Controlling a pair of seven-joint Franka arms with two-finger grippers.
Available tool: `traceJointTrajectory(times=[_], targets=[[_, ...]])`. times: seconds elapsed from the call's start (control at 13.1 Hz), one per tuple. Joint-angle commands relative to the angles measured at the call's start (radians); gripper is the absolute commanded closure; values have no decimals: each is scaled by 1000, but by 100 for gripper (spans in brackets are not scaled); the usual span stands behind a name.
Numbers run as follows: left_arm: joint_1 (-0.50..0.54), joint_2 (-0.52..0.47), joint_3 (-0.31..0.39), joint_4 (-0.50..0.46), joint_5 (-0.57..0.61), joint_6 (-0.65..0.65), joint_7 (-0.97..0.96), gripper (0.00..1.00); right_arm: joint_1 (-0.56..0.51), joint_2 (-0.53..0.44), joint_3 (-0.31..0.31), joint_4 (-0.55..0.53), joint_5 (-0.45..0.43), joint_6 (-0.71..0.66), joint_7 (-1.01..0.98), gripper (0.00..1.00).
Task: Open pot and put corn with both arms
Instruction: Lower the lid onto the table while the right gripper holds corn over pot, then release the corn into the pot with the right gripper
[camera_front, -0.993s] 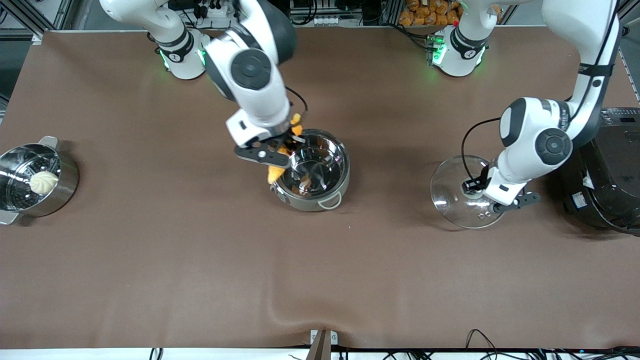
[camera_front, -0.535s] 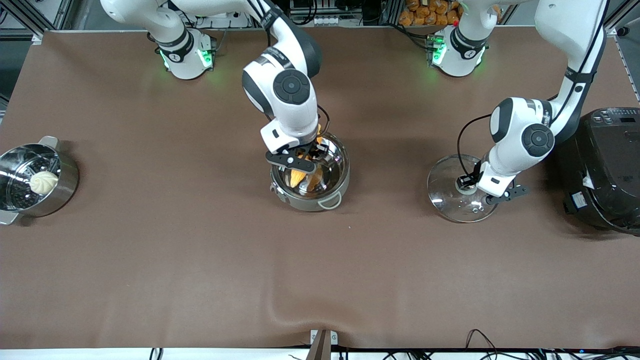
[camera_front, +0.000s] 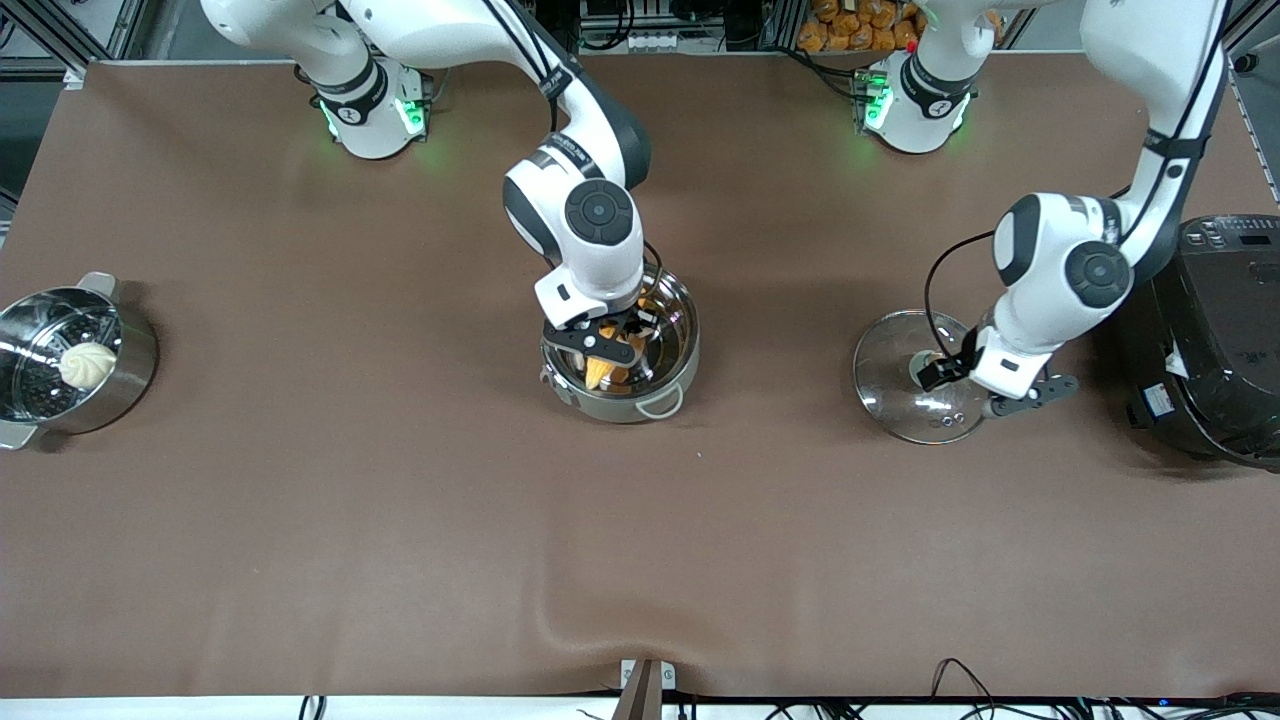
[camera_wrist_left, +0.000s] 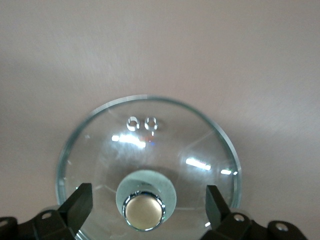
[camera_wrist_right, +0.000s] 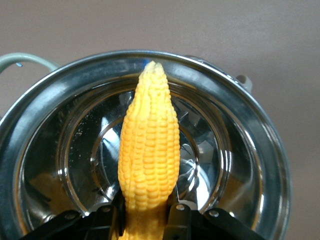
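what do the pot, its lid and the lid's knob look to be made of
The round open pot looks like polished stainless steel: its walls give mirror reflections. The clear domed lid lying on the table seems glass, since the brown surface shows through it with sharp glints. Its round knob looks like brushed metal with a warm tint.

No text, label, brand or number can be read in any view. The black rice cooker (camera_front: 1215, 340), toward the left arm's end of the worktop just beside the left gripper (camera_front: 985, 385), carries a pale sticker and a panel of small marks, but none is legible. The joint caps on both arms show only small, unreadable emblems.
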Motion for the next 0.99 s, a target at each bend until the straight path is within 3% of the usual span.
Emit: traceJointTrajectory(times=[0.0,0.08,0.31,0.53,0.69,0.92], targets=[[17,-68,-6,90,21,-157,27,0,14,16,-11,6,-18,16,26,43],[17,-82,-6,152,19,-254,38,0,14,15,-11,7,-17,15,28,0],[23,-73,-5,346,21,-507,75,0,11,4,-9,10,2,13,35,0],[49,-82,-5,457,21,-632,200,0,-12,-52,-9,15,66,13,93,0],[51,-81,-5,537,19,-731,216,0,-54,-121,-11,12,140,3,86,0],[52,-119,-5,571,21,-795,222,0,-156,-265,-11,-11,138,-78,60,0]])
